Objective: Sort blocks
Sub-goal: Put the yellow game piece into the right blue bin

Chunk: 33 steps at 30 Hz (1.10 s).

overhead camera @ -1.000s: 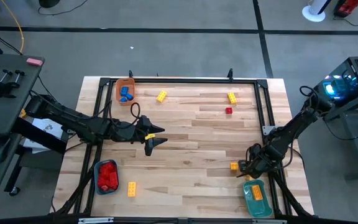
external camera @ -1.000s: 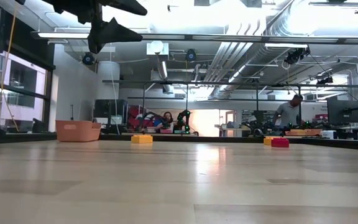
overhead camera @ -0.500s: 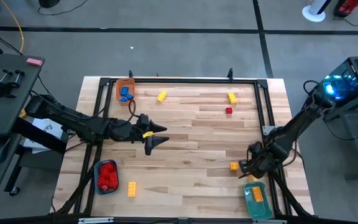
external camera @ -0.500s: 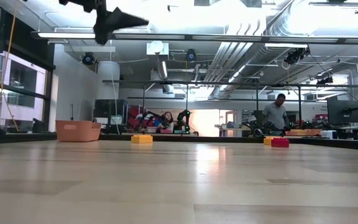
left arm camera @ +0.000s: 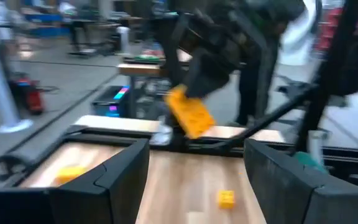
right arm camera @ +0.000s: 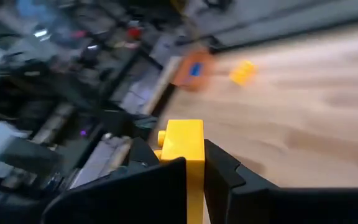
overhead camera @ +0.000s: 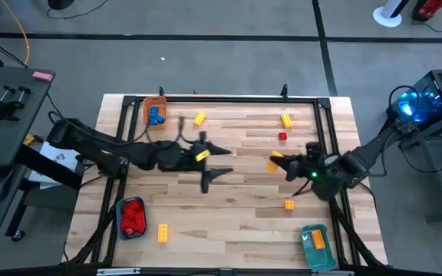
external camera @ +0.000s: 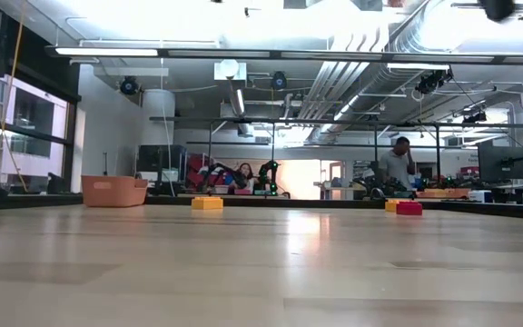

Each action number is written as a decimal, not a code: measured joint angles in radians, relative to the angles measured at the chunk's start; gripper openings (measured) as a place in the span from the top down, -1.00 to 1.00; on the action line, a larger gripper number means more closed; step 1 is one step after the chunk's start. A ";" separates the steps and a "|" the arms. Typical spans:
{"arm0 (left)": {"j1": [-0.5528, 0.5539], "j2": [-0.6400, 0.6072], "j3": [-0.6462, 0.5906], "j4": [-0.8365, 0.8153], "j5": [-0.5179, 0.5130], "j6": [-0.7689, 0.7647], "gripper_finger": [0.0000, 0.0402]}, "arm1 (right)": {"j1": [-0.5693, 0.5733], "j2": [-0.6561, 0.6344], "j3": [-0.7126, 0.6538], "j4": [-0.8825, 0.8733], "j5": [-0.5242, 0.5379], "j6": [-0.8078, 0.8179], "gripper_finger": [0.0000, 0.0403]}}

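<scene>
My right gripper (overhead camera: 276, 163) is raised over the table's right half, shut on a yellow block (right arm camera: 183, 149). The left wrist view shows that block (left arm camera: 190, 112) in the air ahead of my open left gripper (overhead camera: 218, 162), which hovers over the table's middle and points at it. Loose blocks lie flat on the wood: yellow ones (overhead camera: 199, 118) (overhead camera: 285, 119) and a red one (overhead camera: 282, 136) near the far edge, an orange-yellow one (overhead camera: 288, 204) at the right, and a yellow one (overhead camera: 163, 232) at the near left. My right gripper pinches the yellow block between its two fingers by its opposite side faces (right arm camera: 191, 163). The studded end (right arm camera: 164, 138) sticks out past the fingertips. The fingers come about level, pointing toward the table's left. The block is lifted clear of the table.
An orange tray (overhead camera: 146, 115) with blue blocks stands at the far left corner. A tray (overhead camera: 121, 208) of red blocks is at the near left, and a teal tray (overhead camera: 307, 238) with a yellow block at the near right. A black frame (overhead camera: 221, 99) rims the table. A person (external camera: 394, 163) stands in the room behind.
My right gripper has risen from beside the teal tray and swung toward the table's far and left side, turning to point left; it now shows a yellow block in its fingers. My left gripper has moved toward the table's right edge, still open.
</scene>
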 joint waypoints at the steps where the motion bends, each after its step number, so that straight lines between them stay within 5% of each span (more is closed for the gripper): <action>1: 0.008 0.030 0.030 0.001 0.037 0.000 -0.22 | -0.024 0.000 0.003 0.095 -0.010 -0.128 1.00; 6: 0.054 0.156 0.161 -0.010 0.286 -0.115 -0.22 | -0.138 0.009 -0.002 0.603 -0.235 -0.711 1.00; 9: 0.085 0.188 0.217 -0.037 0.436 -0.209 -0.22 | -0.180 0.026 0.000 0.753 -0.379 -0.862 1.00; 16: 0.126 0.179 0.235 -0.069 0.480 -0.279 -0.22 | -0.222 0.090 0.014 0.775 -0.531 -0.894 1.00; 33: 0.126 0.178 0.235 -0.068 0.512 -0.380 -0.21 | -0.331 0.133 0.014 0.865 -0.675 -0.967 1.00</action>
